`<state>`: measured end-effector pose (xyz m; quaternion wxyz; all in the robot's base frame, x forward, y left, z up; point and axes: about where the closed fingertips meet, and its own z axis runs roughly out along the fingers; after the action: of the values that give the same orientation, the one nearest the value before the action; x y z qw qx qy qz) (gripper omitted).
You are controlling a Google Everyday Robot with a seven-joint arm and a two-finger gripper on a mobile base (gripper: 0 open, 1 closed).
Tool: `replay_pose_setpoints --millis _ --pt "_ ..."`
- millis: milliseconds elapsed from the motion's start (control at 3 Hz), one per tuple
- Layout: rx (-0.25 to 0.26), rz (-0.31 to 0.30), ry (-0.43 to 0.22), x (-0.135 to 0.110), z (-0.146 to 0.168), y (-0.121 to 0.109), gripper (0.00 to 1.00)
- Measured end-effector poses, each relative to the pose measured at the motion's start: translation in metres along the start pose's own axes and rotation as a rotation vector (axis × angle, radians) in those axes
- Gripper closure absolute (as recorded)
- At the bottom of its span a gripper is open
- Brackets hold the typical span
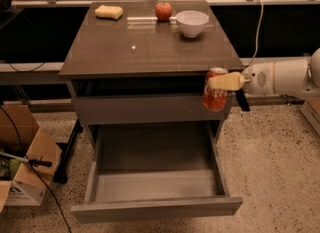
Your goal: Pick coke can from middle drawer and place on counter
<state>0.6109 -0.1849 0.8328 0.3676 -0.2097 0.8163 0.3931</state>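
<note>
**A:** Any writing you can read?

**B:** Only on the coke can (215, 97): white script on its red side, too small to spell out.

**A:** How is the arm posed?

**B:** The white arm (285, 77) reaches in level from 3 o'clock. The gripper (218, 88) is clenched on the can's upper part, with one pale finger (226, 81) across its front.

**A:** Where is the can?

**B:** It is upright in the air at the cabinet's right front corner, just under the edge of the counter (150, 52). From the floor of the open middle drawer (155, 187) it is at 1 o'clock.

**A:** What else is around?

**B:** Along the counter's far edge there is a yellow sponge (108, 12) at 11 o'clock, an apple (163, 11) at 12 and a white bowl (192, 23) at 1. A cardboard box (22, 162) sits on the floor at 9 o'clock.
</note>
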Motion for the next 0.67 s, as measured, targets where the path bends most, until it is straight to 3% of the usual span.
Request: replay_pose_setpoints --millis 333,667 --pt "-0.098 -0.153 -0.113 -0.062 -0.003 0.033 1.0" --pt "-0.155 -0.281 -0.198 -0.112 -0.006 0.067 1.0"
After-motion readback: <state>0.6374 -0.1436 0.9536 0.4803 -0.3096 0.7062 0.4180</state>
